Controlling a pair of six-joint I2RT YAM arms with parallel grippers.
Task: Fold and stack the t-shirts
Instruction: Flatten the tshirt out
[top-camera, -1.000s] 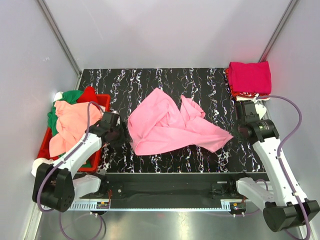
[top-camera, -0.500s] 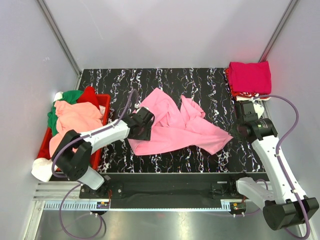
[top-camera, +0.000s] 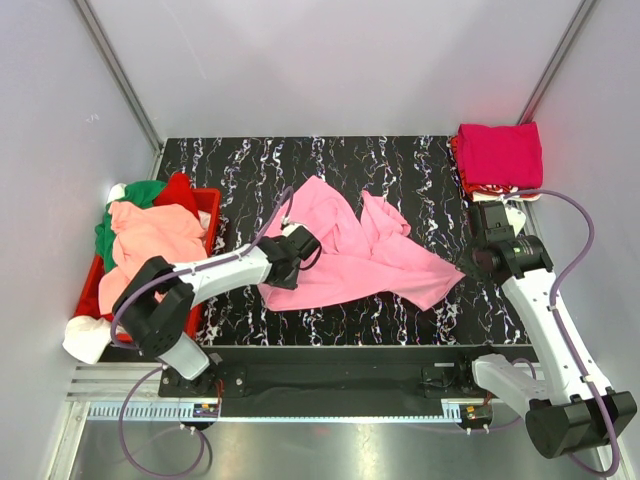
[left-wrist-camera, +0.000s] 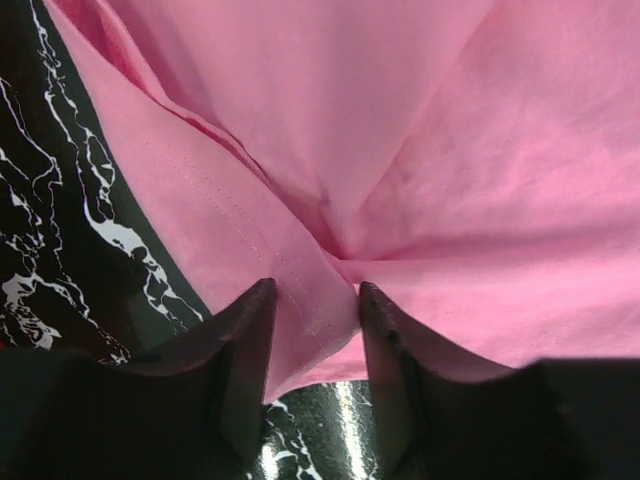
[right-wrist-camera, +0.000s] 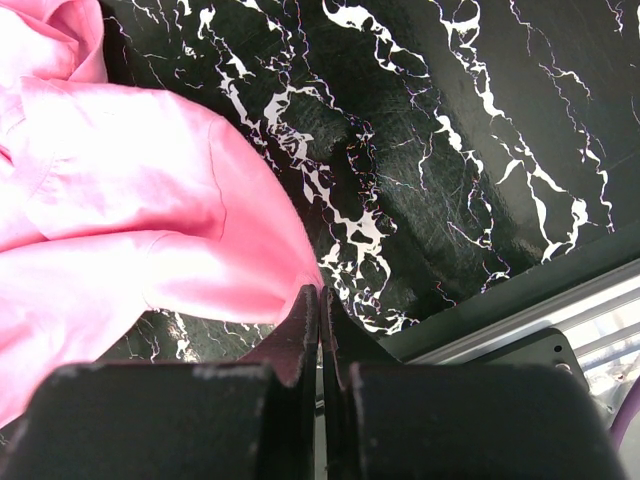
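Left wrist view: half-open left fingers (left-wrist-camera: 262, 310) straddle a pink t-shirt (left-wrist-camera: 450, 150) fold, right fingers (right-wrist-camera: 319, 305) shut on its corner; spreading likely needs a pinch.

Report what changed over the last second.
The left gripper swung right from beside the red crate onto the left edge of the pink t-shirt; its jaws now straddle a fold. The right gripper stays shut on the shirt's right corner. The crate pile and folded stack are unchanged.

Bright even light; left end effector (left-wrist-camera: 315, 290) perhaps soft-focus
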